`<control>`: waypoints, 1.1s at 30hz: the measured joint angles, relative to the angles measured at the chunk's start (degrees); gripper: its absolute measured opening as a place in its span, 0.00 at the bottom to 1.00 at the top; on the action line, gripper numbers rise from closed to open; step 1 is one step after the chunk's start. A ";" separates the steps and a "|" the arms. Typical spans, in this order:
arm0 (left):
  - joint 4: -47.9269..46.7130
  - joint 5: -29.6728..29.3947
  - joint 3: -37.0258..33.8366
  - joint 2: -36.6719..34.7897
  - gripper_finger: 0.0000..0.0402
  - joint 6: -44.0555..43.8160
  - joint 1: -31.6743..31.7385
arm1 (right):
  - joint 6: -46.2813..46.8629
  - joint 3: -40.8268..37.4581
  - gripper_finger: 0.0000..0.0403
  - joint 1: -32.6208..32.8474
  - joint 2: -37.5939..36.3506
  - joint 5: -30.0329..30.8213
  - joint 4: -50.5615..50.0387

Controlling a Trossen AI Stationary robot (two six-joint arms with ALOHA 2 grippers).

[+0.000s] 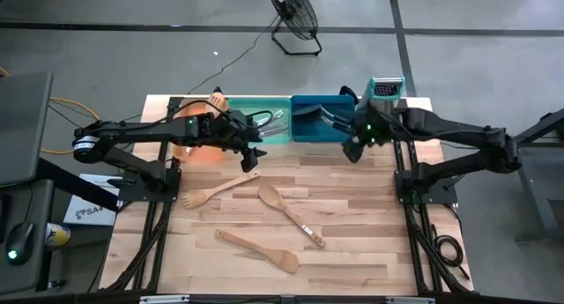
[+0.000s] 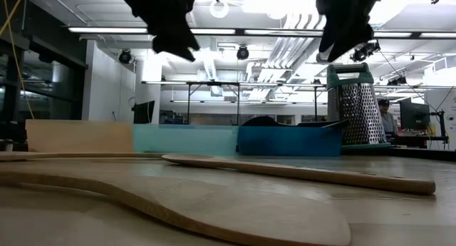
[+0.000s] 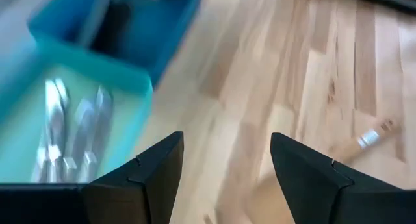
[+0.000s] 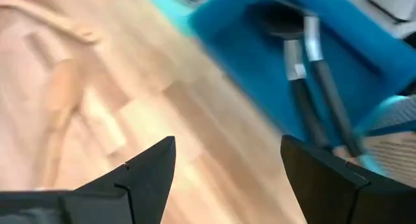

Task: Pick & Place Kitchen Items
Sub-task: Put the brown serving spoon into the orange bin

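From above, the left pincer (image 1: 251, 156), wide and empty, hangs just beside the pale wooden fork (image 1: 211, 190), lying diagonally on the light wooden worktop (image 1: 352, 251). The right pincer (image 1: 354, 151) is wide, empty and farther away. Its wrist view shows black long-handled turners (image 4: 312, 87) in the blue plastic tray (image 4: 227, 16).

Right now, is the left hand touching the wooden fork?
Apart. The high view shows the left hand above the fork's handle end; its wrist view shows open fingers holding nothing.
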 joint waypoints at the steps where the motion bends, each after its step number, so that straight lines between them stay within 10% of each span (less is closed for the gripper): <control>1: -1.64 0.69 0.00 0.00 0.56 -1.43 0.00 | 0.62 0.00 0.67 1.94 -0.02 0.42 0.10; 18: -35.33 -1.53 -0.03 2.48 0.56 -24.18 -11.86 | 15.47 0.00 0.67 27.97 -0.06 10.59 1.09; 33: -30.17 -5.25 -5.56 9.22 0.56 -25.59 -16.75 | 34.54 0.00 0.67 42.50 0.35 22.16 3.21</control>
